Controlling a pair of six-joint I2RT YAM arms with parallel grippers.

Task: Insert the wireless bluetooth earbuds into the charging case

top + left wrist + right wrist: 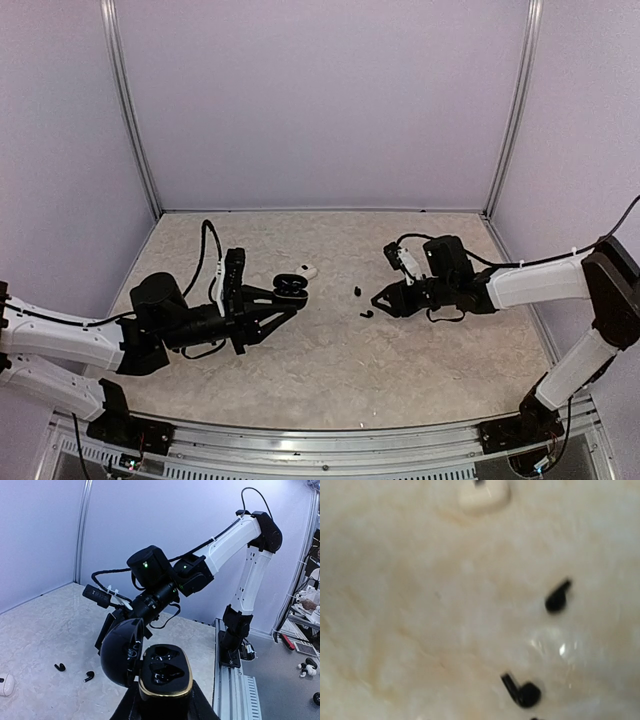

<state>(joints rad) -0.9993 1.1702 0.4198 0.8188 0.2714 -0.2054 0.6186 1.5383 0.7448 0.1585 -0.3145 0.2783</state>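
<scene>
The black charging case point(165, 675), with a gold rim, is held above the table with its lid point(120, 652) swung open to the back. My left gripper point(164, 707) is shut on its base, and both its wells look empty. In the top view the case point(290, 287) sits at the left gripper's tip point(283, 303). Two black earbuds point(357, 291) point(367, 314) lie on the table between the arms. My right gripper point(383, 303) is low, just right of the nearer one, jaws a little apart with nothing in them. Both earbuds point(557, 598) point(522, 692) show blurred in the right wrist view.
A small white rounded item point(308, 271) lies on the table just beyond the case, and shows as a white item point(5, 684) in the left wrist view and as a white item point(484, 495) in the right wrist view. The right arm point(235, 540) reaches in from the rail point(235, 690).
</scene>
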